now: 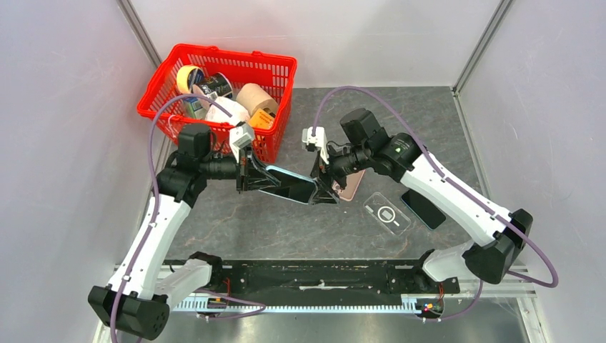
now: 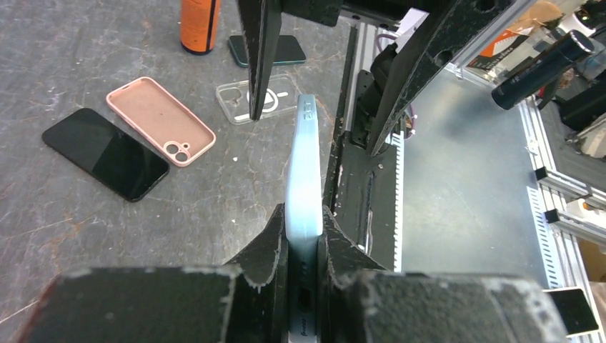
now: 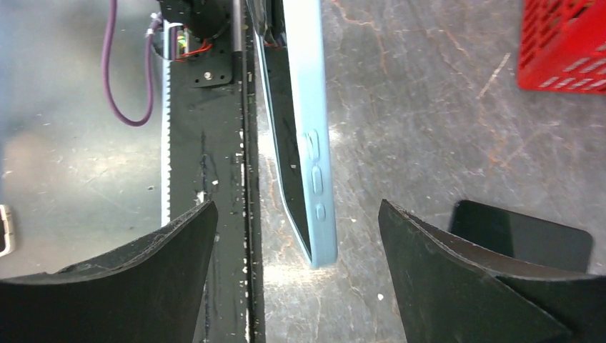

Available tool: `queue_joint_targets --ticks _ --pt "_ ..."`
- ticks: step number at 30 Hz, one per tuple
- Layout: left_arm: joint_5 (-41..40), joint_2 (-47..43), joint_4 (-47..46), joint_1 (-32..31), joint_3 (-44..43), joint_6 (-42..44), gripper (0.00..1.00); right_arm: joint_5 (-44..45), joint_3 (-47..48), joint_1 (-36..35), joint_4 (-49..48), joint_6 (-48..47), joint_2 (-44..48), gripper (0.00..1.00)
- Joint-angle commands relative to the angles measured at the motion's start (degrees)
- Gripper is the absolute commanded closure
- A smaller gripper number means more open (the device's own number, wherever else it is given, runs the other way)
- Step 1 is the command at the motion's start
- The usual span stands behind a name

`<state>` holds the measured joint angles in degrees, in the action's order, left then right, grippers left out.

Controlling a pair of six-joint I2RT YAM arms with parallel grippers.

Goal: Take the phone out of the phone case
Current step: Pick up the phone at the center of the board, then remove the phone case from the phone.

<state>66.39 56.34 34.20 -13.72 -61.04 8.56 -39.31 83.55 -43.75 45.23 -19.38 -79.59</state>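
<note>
Phone case [image 3: 312, 107], blue, phone [image 3: 282, 121] inside, near basket [image 1: 236, 53].
Left gripper [image 2: 304, 239] clamped on it; right gripper [image 3: 298, 214] spread around free end: pinch rim only.

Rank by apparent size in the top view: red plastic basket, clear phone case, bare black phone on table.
1. Red plastic basket, clearly largest.
2. Clear phone case and bare black phone look alike in size, so I leave them tied.

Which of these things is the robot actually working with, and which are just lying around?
In use: phone, its light blue case, left gripper, right gripper.
Lying about: pink case, clear case, black phone, orange bottle, red basket.
</note>
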Motion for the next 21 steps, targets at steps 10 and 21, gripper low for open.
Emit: queue_joint_targets --ticks 10,21 --pt "-0.72 -1.37 -12.57 -6.43 0.74 -7.76 0.98 -12.52 4.24 -0.11 4.99 -3.76 -6.7 0.52" --pt "-3.41 -0.63 -12.89 -6.5 1.01 -7.9 0.44 -6.79 2.5 -0.03 7.2 -6.91 -4.01 1.0"
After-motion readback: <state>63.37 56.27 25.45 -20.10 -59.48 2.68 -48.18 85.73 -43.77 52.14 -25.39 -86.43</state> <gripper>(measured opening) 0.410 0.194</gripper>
